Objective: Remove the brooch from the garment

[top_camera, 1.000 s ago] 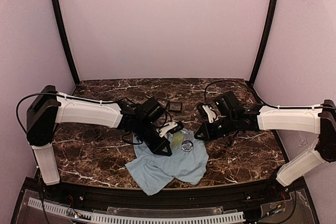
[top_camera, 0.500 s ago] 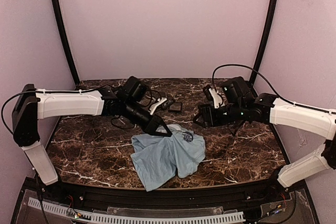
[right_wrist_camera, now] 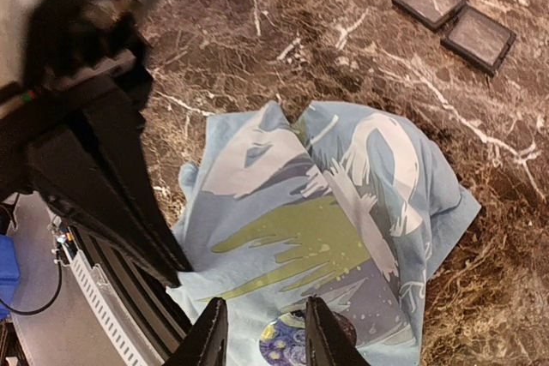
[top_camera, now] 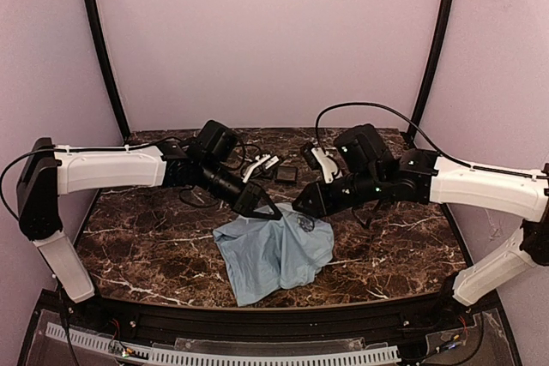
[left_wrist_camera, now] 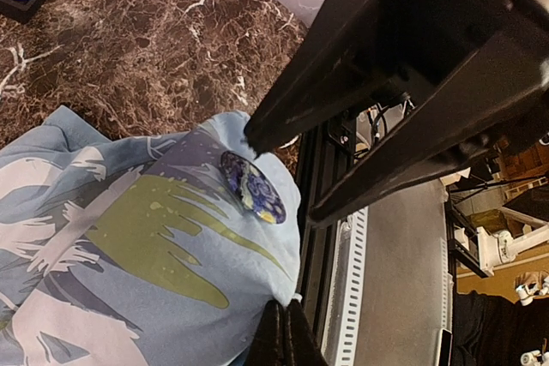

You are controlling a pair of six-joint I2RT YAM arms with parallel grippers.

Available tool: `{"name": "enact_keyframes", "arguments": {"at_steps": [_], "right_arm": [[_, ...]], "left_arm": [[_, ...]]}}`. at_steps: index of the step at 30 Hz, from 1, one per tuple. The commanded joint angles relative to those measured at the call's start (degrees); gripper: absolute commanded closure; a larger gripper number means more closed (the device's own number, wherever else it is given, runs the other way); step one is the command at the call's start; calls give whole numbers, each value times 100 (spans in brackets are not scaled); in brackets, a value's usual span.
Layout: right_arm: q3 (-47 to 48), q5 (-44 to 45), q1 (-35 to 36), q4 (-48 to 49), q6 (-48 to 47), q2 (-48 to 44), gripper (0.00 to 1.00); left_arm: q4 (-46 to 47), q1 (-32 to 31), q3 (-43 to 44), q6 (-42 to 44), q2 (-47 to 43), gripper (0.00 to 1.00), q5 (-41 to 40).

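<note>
A light blue shirt [top_camera: 273, 253] with a green and white print lies at the table's front middle. My left gripper [top_camera: 264, 208] is shut on the shirt's edge [left_wrist_camera: 283, 297] and holds it lifted. The brooch [left_wrist_camera: 253, 186], a small round dark blue badge with pale swirls, is pinned to the raised cloth. My right gripper [top_camera: 302, 205] is open just above the brooch [right_wrist_camera: 296, 347]. The brooch lies below the tips of its two fingers [right_wrist_camera: 210, 336], which do not touch it. One right finger tip [left_wrist_camera: 253, 137] hangs close over the brooch in the left wrist view.
Two small square black trays [right_wrist_camera: 431, 2] [right_wrist_camera: 479, 39] sit on the marble table behind the shirt; they also show in the top view [top_camera: 286, 174]. The table's front edge and a metal rail [left_wrist_camera: 352, 280] run right beside the lifted cloth.
My left gripper has pulled the shirt's edge up and back, bunching the cloth. My right arm has swung left and down over the brooch.
</note>
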Motion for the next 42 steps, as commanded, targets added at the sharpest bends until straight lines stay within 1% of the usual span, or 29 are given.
{"name": "enact_keyframes", "arguments": {"at_steps": [1, 9, 14, 17, 23, 29, 35, 42], "right_arm": [[131, 530, 158, -442, -8, 227, 70], [169, 898, 323, -613, 0, 414, 70], [217, 935, 399, -686, -10, 511, 69], [205, 923, 418, -677, -2, 533, 67], [270, 1096, 538, -709, 23, 572, 61], [384, 1218, 691, -778, -17, 657, 60], [555, 1831, 893, -1082, 42, 871, 55], [770, 2240, 1125, -1321, 27, 1196, 55]], "left_arm": [[159, 28, -77, -11, -259, 99, 83], [154, 48, -85, -37, -214, 99, 26], [145, 49, -85, -26, -197, 99, 0], [134, 49, -85, -12, -195, 99, -21], [120, 49, -85, 0, -187, 99, -50], [116, 84, -83, -26, -183, 99, -82], [123, 97, -79, -35, -191, 99, -84], [123, 99, -85, -37, -203, 99, -83]]}}
